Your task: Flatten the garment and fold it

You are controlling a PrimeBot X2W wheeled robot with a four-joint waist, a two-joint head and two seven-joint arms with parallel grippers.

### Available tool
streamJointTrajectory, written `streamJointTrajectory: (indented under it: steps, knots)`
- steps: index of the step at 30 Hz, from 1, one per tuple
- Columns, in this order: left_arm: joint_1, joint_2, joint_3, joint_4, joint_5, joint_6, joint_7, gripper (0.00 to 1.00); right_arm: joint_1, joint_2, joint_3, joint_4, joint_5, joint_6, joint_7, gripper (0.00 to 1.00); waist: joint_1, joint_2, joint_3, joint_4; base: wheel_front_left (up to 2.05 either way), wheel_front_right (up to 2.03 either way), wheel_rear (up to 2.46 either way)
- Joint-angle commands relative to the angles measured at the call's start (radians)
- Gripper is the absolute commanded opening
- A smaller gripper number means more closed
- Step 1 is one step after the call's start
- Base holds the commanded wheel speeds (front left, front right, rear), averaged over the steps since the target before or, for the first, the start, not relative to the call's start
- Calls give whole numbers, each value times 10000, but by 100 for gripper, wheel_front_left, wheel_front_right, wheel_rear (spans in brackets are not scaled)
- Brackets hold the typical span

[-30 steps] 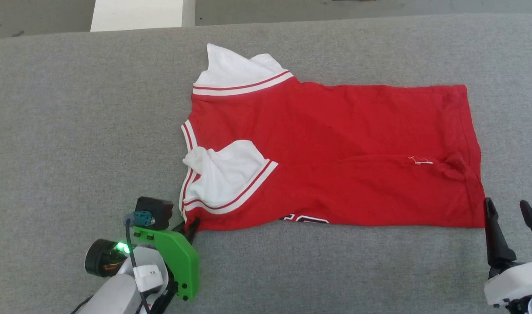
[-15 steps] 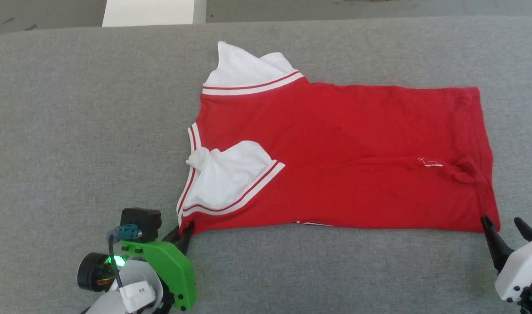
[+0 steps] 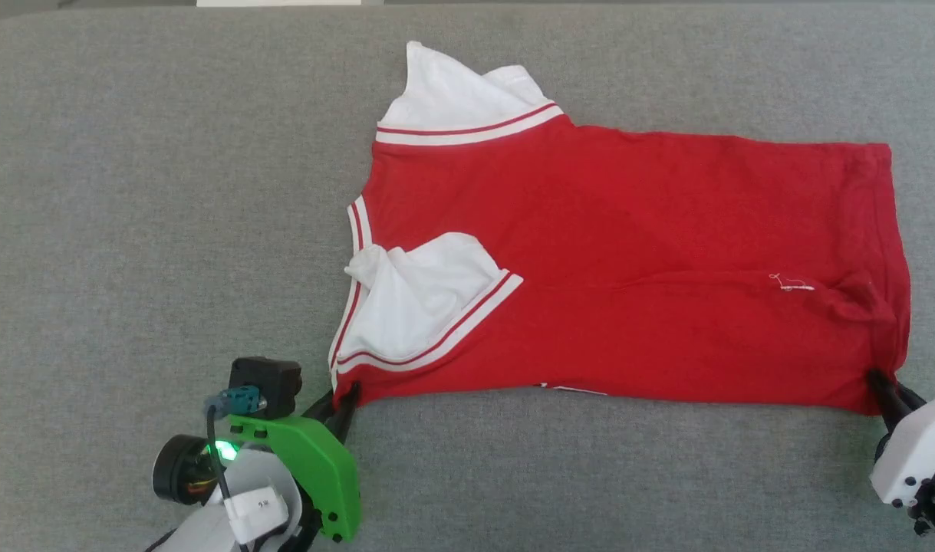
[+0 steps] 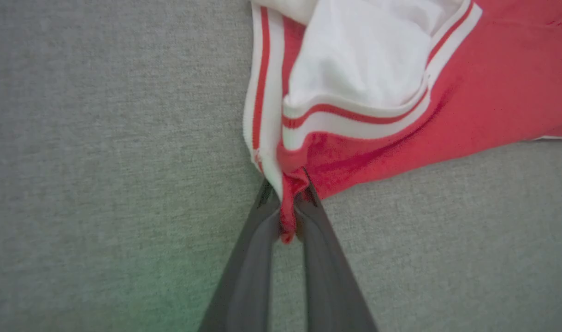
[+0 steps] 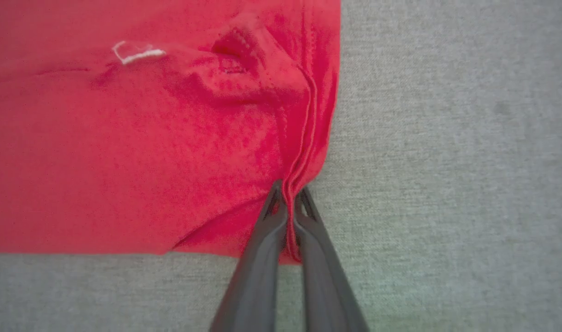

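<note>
On the grey padded surface (image 3: 130,230) the garment (image 3: 636,253) lies sideways, neck to the left and hem to the right, with one white sleeve tucked over the red body. The left gripper (image 3: 347,396) is clamped on its near left corner and the right gripper (image 3: 877,379) pinches its near right hem corner. The near edge seems to be getting straightened; next, both corners should be drawn toward the near edge and soon released.

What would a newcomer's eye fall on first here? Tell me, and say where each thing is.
The red garment lies spread across the middle of the grey fabric surface, its near white sleeve crumpled back over the red body. Next, the left gripper is shut on its near collar-end corner and the right gripper is shut on its near hem corner.
</note>
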Motion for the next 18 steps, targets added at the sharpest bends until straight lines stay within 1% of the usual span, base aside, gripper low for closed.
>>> streamJointTrajectory:
  steps: [1, 5, 8, 14, 18]
  knots:
    - [43, 70, 10, 28, -89, 43, 101, 0, -59, 13, -10, -12, 89, -15, 108, 0, 0, 0, -269, -33, 0, 0, 0]
    - [282, 217, 261, -366, -261, 190, 80, 0, 12, -75, -299, -482, 74, -15, 164, 0, 0, 0, -792, 20, 0, 0, 0]
    - [620, 325, 493, -720, -459, 376, 90, 0, 182, 30, -591, -860, 18, -15, 306, 0, 0, 0, -1137, 59, 0, 0, 0]
    - [2004, 539, 718, -1444, -956, 894, 378, 0, 982, 621, -1069, -1606, -28, -15, 844, 0, 0, 0, -1425, 85, 0, 0, 0]
    - [3120, 327, 664, -1613, -1448, 1147, 408, 0, 1736, 1023, -1430, -1727, -184, -15, 1105, 0, 0, 0, -1449, 88, 0, 0, 0]
